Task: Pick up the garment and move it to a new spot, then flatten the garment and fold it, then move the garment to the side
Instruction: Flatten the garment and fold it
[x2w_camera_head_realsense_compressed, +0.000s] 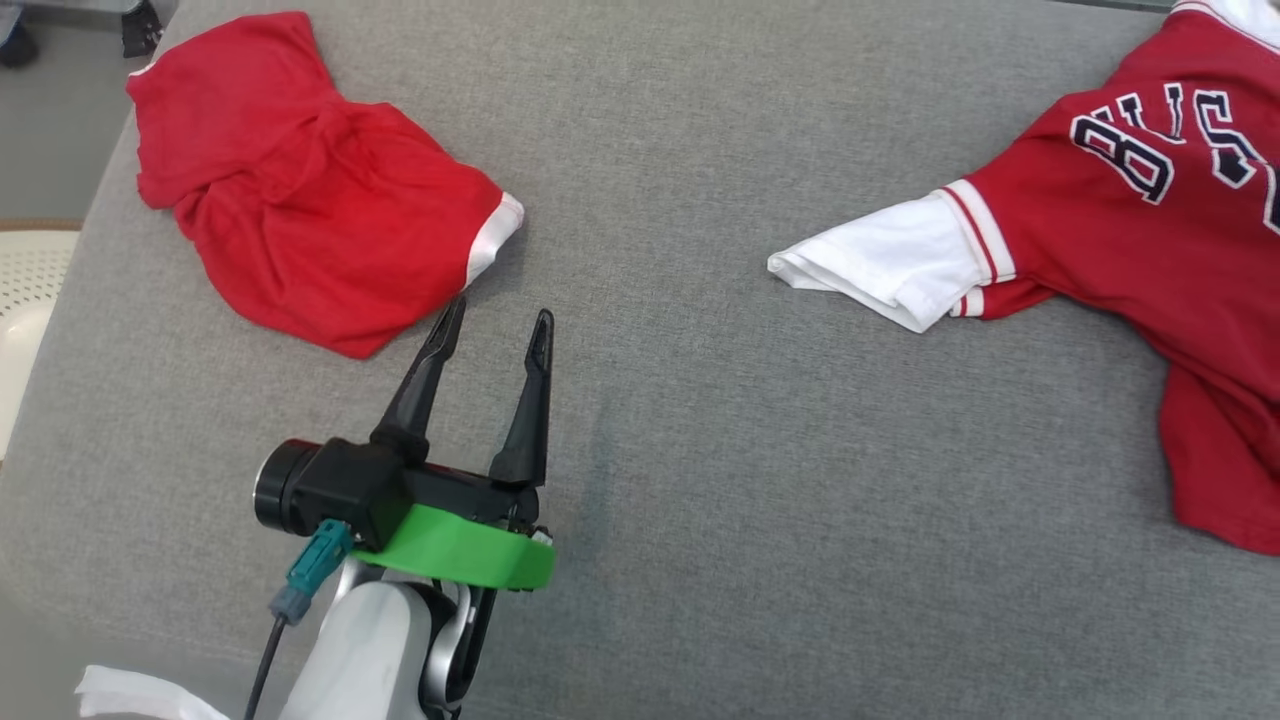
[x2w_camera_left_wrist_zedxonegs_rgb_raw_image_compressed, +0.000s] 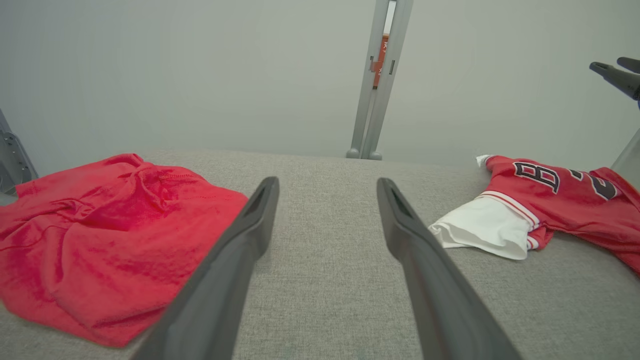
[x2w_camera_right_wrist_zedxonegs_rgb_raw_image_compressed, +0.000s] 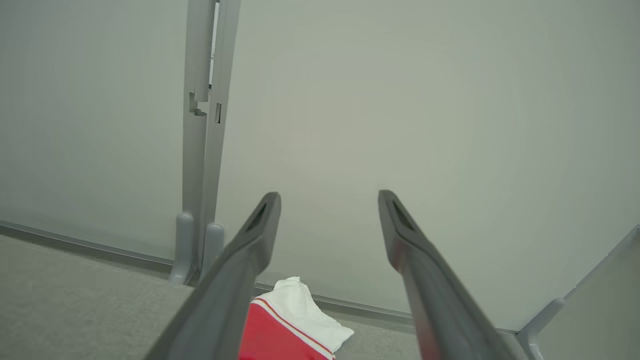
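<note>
Looks like early days. Left gripper (x2w_camera_head_realsense_compressed: 499, 312) is spread wide and empty over the grey counter (x2w_camera_head_realsense_compressed: 700, 450), with the crumpled red garment (x2w_camera_head_realsense_compressed: 300, 200) just off its left fingertip. Right gripper (x2w_camera_right_wrist_zedxonegs_rgb_raw_image_compressed: 327, 200) is spread too, holding nothing, up above the numbered jersey (x2w_camera_head_realsense_compressed: 1150, 200). Can't tell which one's in play. Neither is flattened or folded, so that part's all left.

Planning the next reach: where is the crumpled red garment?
In the head view the crumpled red garment lies upper left on the grey surface, just beyond the left gripper, well apart from the jersey.
</note>
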